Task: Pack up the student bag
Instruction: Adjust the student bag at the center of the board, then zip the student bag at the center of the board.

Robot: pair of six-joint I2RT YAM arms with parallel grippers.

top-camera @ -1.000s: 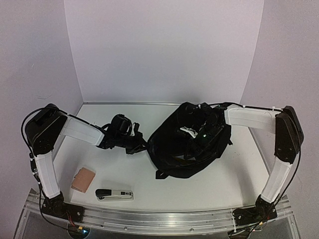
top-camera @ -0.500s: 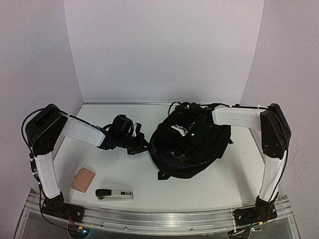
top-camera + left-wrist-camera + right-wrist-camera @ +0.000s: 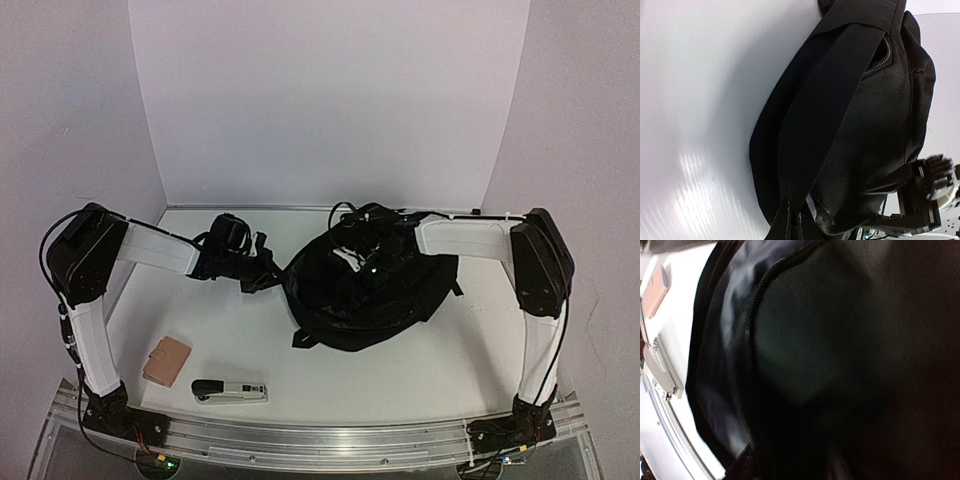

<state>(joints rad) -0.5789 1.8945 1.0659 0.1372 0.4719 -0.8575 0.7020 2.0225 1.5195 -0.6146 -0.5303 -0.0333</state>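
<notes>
Sitting right of centre on the white table (image 3: pixel 450 370), toward the far side, student bag (image 3: pixel 370 312) is a slumped black heap and the biggest thing in view. Left gripper (image 3: pixel 266 272) reaches in from the left and meets the bag's left edge; jaws pinched fully together, and in the left wrist view a wide black shoulder strap (image 3: pixel 830 110) runs down the bag (image 3: pixel 875 130) straight to the bottom edge where the fingers sit, so it reads as clamped on that strap, though only the fingertips are in frame. A short stretch of zip (image 3: pixel 879 61) shows by the strap near the top of that view. Right gripper (image 3: pixel 362 264) comes in from the right and is down on the far upper part of the bag, sunk among black folds. Right wrist view is mostly close black fabric (image 3: pixel 850 365) with a zip line (image 3: pixel 757 285) curving along it and no fingers visible, so I cannot tell how wide the right jaws stand or whether they hold anything. Near left on the table, well apart from the bag: a black and silver stapler (image 3: pixel 229 390) lying flat, and just left and slightly farther, a small tan pad (image 3: pixel 166 359). Neither arm touches either.
</notes>
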